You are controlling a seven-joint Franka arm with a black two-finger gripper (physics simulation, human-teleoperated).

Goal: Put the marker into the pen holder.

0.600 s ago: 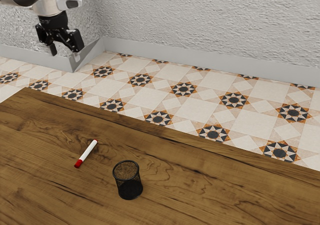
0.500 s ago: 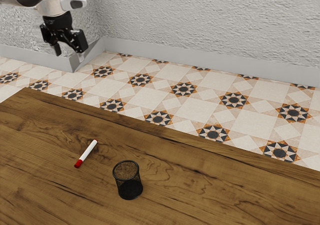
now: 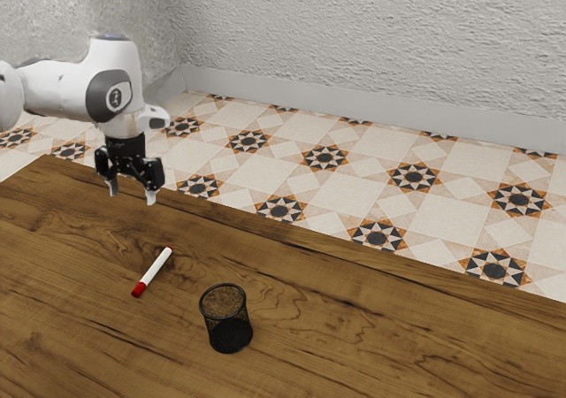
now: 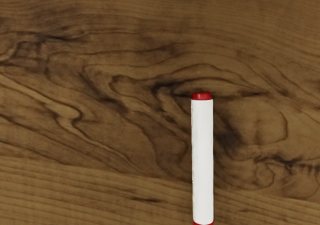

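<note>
You can see that the marker is white, with red at both ends. At its four o'clock in the exterior view, the pen holder is black mesh. Your table has brown, wavy grain; the cream floor has orange-and-black stars.

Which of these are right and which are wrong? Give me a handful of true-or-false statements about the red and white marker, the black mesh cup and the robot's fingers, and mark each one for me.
1. The marker lies on its side on the wooden table. True.
2. The pen holder is tipped over. False: it stands upright.
3. The fingers are open, with a gap between them. True.
4. The fingers are gripping the marker. False: they hold nothing, and the marker lies on the table.
5. The marker is white with red at both ends. True.
6. The marker is inside the pen holder. False: it lies apart from it.
</note>
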